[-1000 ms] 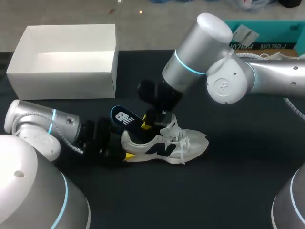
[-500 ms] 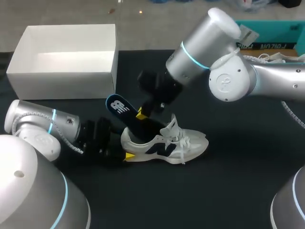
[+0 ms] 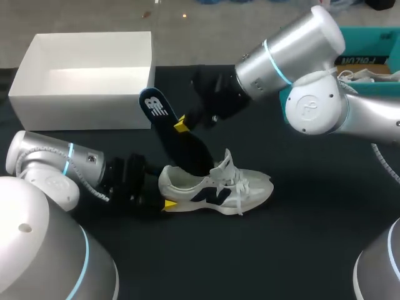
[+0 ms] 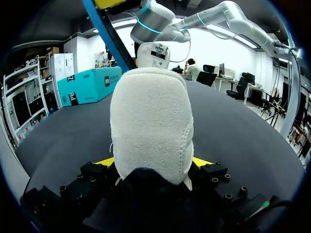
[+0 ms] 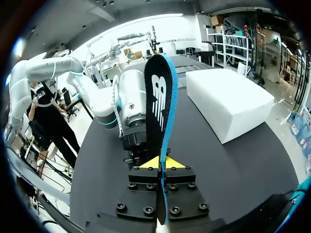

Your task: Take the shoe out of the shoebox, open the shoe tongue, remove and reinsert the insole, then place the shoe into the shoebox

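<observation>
A white sneaker lies on the black table, toe pointing right. My left gripper is shut on its heel; in the left wrist view the padded heel fills the gap between the yellow tips of that gripper. My right gripper is shut on the black, blue-edged insole, held slanted above the sneaker. The insole's lower end is at the shoe's opening and its heel end points up and left. In the right wrist view the insole stands on edge between the tips of my right gripper. The white shoebox stands open at the back left.
A teal box sits at the back right behind my right arm, with another shoe inside it. Bare black table stretches in front of and to the right of the sneaker.
My right gripper has risen and drawn back toward the right with the insole, pulling it further out of the sneaker. The left gripper and the sneaker have stayed put.
</observation>
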Motion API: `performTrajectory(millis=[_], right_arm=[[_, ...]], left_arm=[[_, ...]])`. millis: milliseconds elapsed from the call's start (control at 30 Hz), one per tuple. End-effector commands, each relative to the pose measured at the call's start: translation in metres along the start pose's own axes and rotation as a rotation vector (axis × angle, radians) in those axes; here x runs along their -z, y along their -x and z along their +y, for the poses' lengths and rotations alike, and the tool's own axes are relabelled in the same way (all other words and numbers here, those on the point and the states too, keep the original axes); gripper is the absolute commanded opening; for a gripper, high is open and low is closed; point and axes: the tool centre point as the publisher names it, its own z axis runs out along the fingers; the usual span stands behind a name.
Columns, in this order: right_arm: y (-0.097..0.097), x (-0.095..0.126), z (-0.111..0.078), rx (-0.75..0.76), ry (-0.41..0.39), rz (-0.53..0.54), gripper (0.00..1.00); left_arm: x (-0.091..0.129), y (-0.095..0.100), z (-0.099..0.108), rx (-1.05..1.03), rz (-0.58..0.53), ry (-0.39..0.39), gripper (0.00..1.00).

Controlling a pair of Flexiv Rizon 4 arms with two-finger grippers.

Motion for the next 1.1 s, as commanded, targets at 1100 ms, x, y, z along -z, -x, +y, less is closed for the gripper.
performTrajectory(millis=[1100], right_arm=[[0.000, 0.039, 0.027, -0.055, 0.112, -0.011, 0.00]], left_arm=[[-0.002, -0.001, 0.003, 0.000, -0.002, 0.001, 0.00]])
